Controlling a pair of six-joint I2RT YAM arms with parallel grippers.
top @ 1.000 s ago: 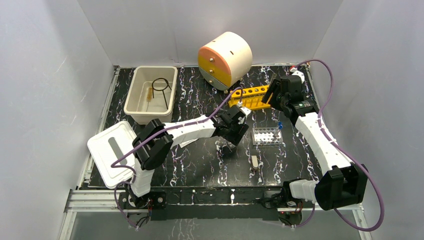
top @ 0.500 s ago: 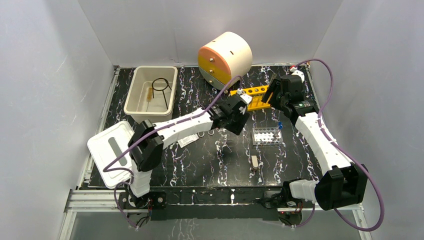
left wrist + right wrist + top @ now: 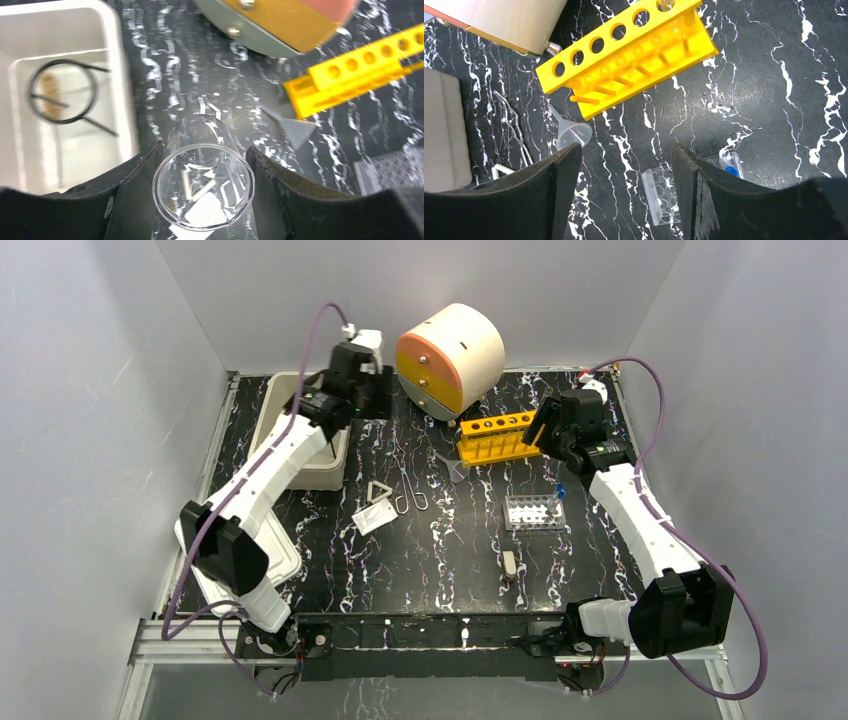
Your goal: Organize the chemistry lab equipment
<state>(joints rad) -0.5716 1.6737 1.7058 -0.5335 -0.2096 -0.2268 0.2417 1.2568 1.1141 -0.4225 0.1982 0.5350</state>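
Black marbled table [image 3: 430, 560], far-left side: glass beaker [image 3: 202, 172] held aloft.
My left gripper [image 3: 203, 151] is clamped on the glass beaker, just right of the white tub [image 3: 120, 75]; my right gripper [image 3: 626, 150] hangs spread apart near the yellow rack [image 3: 624, 55].

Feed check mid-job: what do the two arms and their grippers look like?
Both arms match: the left arm and right arm have white shells with black joint housings, and a purple cable runs along each. The fingers are broad, black and curved. Small light markings visible on the right arm's black wrist housing.
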